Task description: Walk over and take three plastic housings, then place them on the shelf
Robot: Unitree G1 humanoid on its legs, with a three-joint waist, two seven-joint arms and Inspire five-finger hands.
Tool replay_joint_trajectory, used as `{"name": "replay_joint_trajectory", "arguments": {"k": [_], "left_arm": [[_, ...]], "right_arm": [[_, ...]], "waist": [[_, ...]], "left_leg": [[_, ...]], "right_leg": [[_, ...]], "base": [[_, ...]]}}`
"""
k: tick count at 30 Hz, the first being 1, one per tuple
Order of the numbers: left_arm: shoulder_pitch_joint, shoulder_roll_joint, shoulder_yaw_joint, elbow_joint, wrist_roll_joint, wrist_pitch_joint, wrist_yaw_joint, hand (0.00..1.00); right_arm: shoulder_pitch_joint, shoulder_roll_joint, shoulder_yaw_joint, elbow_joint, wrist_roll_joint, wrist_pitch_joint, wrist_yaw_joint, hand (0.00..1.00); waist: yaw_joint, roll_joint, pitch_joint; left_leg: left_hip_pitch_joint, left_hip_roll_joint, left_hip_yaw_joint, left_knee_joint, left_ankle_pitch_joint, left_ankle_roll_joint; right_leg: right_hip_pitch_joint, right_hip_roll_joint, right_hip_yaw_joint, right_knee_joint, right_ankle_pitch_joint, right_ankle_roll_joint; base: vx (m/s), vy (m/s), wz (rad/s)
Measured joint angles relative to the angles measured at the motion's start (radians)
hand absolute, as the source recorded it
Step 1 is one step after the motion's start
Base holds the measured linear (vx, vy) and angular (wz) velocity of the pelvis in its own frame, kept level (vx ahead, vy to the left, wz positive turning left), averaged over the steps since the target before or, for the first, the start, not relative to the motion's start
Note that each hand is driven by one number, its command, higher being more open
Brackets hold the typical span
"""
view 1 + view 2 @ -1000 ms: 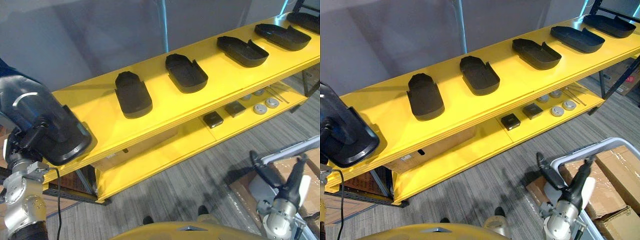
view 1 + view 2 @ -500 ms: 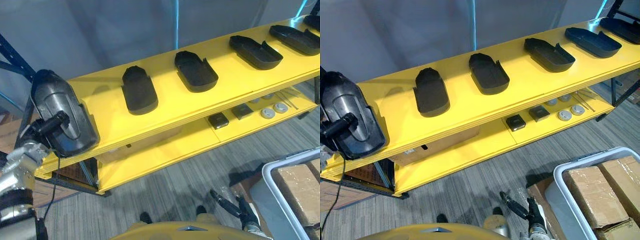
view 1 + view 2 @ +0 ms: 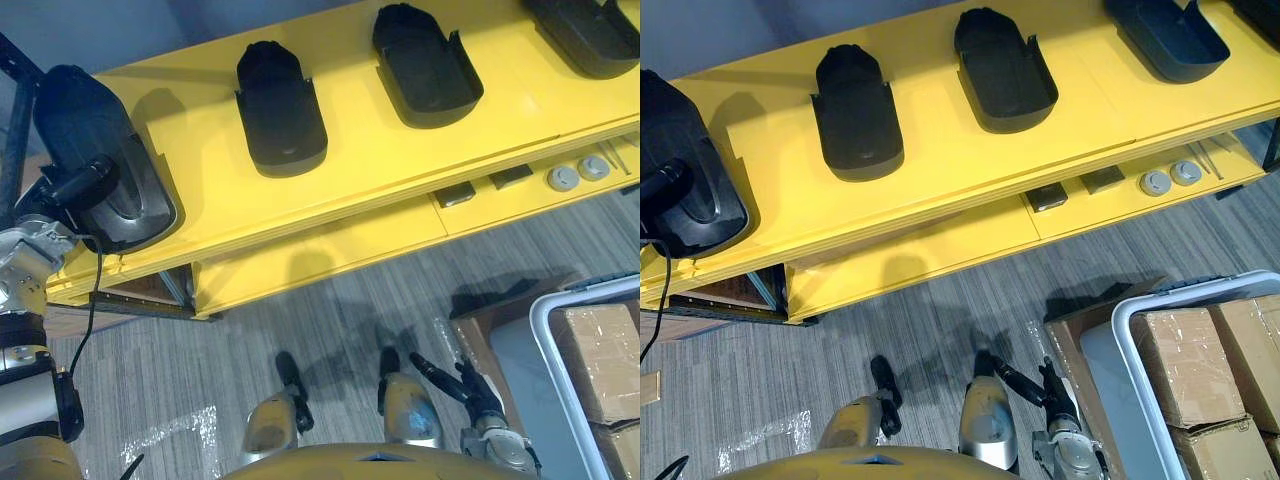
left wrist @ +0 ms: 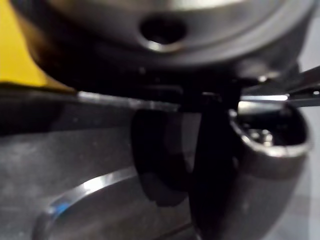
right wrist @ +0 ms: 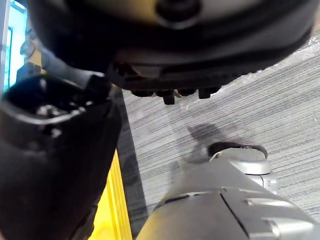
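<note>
A black plastic housing (image 3: pixel 100 160) lies tilted at the left end of the yellow shelf (image 3: pixel 360 150), part of it over the front edge. My left hand (image 3: pixel 62 192) is shut on its left side, with the thumb across its top. I cannot tell whether it rests on the shelf. Three more housings stand in a row further right: one (image 3: pixel 280 105) next to the held one, another (image 3: pixel 425 62) beyond it, and a third (image 3: pixel 585 30) at the view's edge. My right hand (image 3: pixel 465 380) hangs low over the floor, fingers straight and holding nothing.
The lower shelf (image 3: pixel 330 250) carries small black boxes (image 3: pixel 455 194) and round metal parts (image 3: pixel 563 178). A grey bin (image 3: pixel 1120 320) with cardboard boxes (image 3: pixel 1185 365) stands on the floor at the right. A dark rack post (image 3: pixel 15 140) stands left of the shelf.
The view has tilted down and come closer to the shelf. The held housing has been lowered but is still tilted at the shelf's left end. My right hand still hangs low.
</note>
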Motion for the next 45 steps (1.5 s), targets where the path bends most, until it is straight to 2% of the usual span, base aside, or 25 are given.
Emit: {"name": "replay_joint_trajectory", "arguments": {"k": [1,7,12,15,23,35,39,42,45], "left_arm": [[0.0,0.007,0.0,0.0,0.002,0.004,-0.006,1.0],[-0.039,0.021,0.002,-0.008,0.084,0.001,-0.003,1.0],[-0.128,0.071,0.015,0.045,0.28,0.002,0.046,1.0],[-0.172,0.094,0.018,0.078,0.356,0.002,0.077,1.0],[-0.236,0.095,0.011,0.13,0.47,0.008,0.149,1.0],[-0.236,0.119,-0.123,0.133,0.552,0.002,0.141,1.0],[-0.236,0.164,-0.145,0.113,0.551,-0.035,0.144,1.0],[-0.217,0.165,-0.145,0.045,0.55,-0.05,0.144,1.0],[-0.136,0.165,-0.145,-0.073,0.55,-0.092,0.144,1.0]], "right_arm": [[0.0,-0.001,0.0,-0.006,0.002,0.003,0.0,1.0],[0.0,-0.003,0.0,-0.038,0.007,0.019,0.0,1.0],[0.001,-0.003,0.001,-0.043,0.043,0.021,-0.001,1.0],[0.002,-0.003,0.001,-0.042,0.047,0.021,-0.003,1.0],[0.002,-0.002,0.02,-0.042,0.089,0.02,-0.005,1.0],[0.003,0.011,0.019,0.011,0.09,0.018,-0.021,1.0],[0.005,0.04,-0.007,0.047,0.025,0.009,-0.122,1.0],[0.014,0.067,-0.053,0.049,0.026,-0.002,-0.208,1.0],[0.014,0.083,-0.084,0.038,0.026,-0.033,-0.27,1.0]], "waist": [[-0.001,0.001,0.001],[0.003,-0.005,0.04],[0.002,-0.027,0.066],[-0.003,-0.037,0.072],[-0.009,-0.042,0.076],[-0.027,-0.041,0.074],[-0.035,-0.033,0.057],[-0.035,-0.02,-0.001],[-0.035,-0.013,-0.07]], "left_leg": [[-0.007,0.001,0.0,0.008,-0.004,0.0],[-0.023,0.016,0.006,0.057,-0.033,-0.002],[-0.046,0.033,0.026,0.091,-0.052,-0.004],[-0.047,0.036,0.033,0.1,-0.058,-0.008],[-0.046,0.054,0.041,0.143,-0.091,-0.014],[0.059,0.048,0.063,0.128,-0.112,-0.016],[0.104,0.035,0.068,0.095,-0.111,-0.015],[0.123,0.026,0.07,0.067,-0.11,-0.015],[0.16,0.02,0.076,0.038,-0.11,-0.015]], "right_leg": [[-0.007,-0.001,0.001,0.005,-0.004,0.0],[-0.012,0.001,0.007,0.016,-0.008,-0.003],[-0.035,0.015,0.03,0.018,-0.006,-0.001],[-0.036,0.018,0.035,0.018,-0.006,-0.001],[-0.022,0.029,0.044,0.016,-0.006,-0.002],[0.091,0.035,0.057,-0.044,0.004,0.005],[0.139,0.034,0.06,-0.09,0.014,0.011],[0.165,0.033,0.061,-0.131,0.024,0.015],[0.212,0.033,0.059,-0.181,0.033,0.016]], "base": [[0.0,0.0,0.0],[0.01,-0.005,-0.03],[0.0,-0.012,-0.12],[0.04,0.003,-0.1],[0.02,-0.005,-0.05],[0.0,0.007,-0.06],[0.05,0.026,-0.05],[0.11,0.032,-0.01],[0.11,0.008,-0.04]]}}
